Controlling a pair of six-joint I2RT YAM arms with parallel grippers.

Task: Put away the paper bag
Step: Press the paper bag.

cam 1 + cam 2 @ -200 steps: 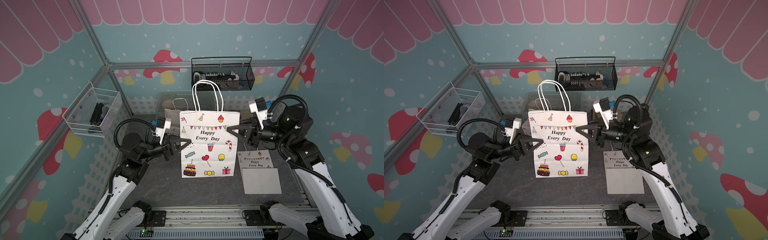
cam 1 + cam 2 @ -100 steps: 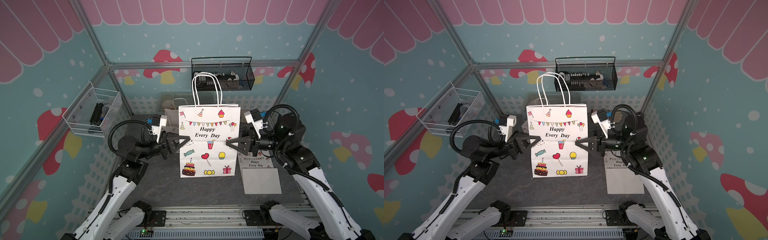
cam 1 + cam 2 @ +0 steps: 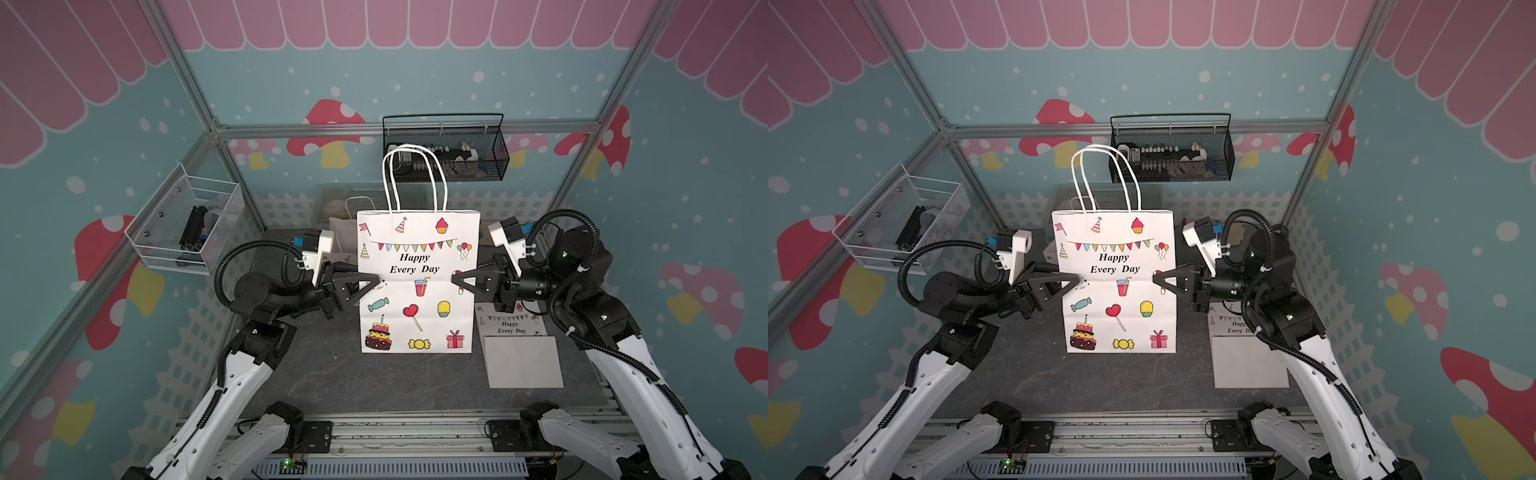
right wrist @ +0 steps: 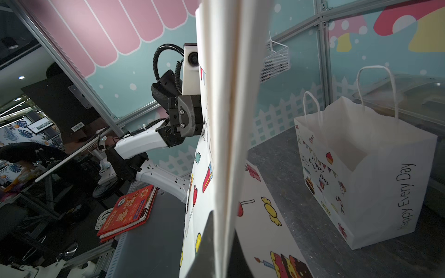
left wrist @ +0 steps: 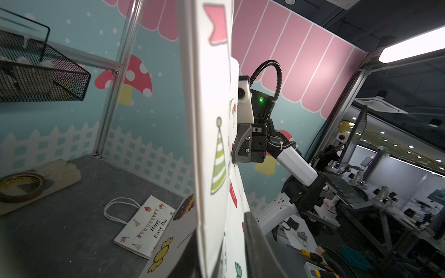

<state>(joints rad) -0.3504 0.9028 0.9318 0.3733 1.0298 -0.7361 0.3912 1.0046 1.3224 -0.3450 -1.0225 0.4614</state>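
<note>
slippage is your main worry. the paper bag (image 3: 415,291) stands flattened and upright in the middle of the bench (image 3: 332,374); whether its bottom edge rests on the surface or hangs just above it can't be told. the right tool (image 3: 460,282) is clamped tight on the bag's right edge, about halfway up. the left tool (image 3: 374,285) sits at the left edge with the paper between its fingers, but you can't tell whether it grips or stands slack. if that side is loose, the bag hangs from one thin pinch and may pivot, sag or tear there. dragging the bottom along the bench could crease it or pop the fold open. watch the tall handles (image 3: 413,174) near the wire basket (image 3: 444,166) on the back wall.
</note>
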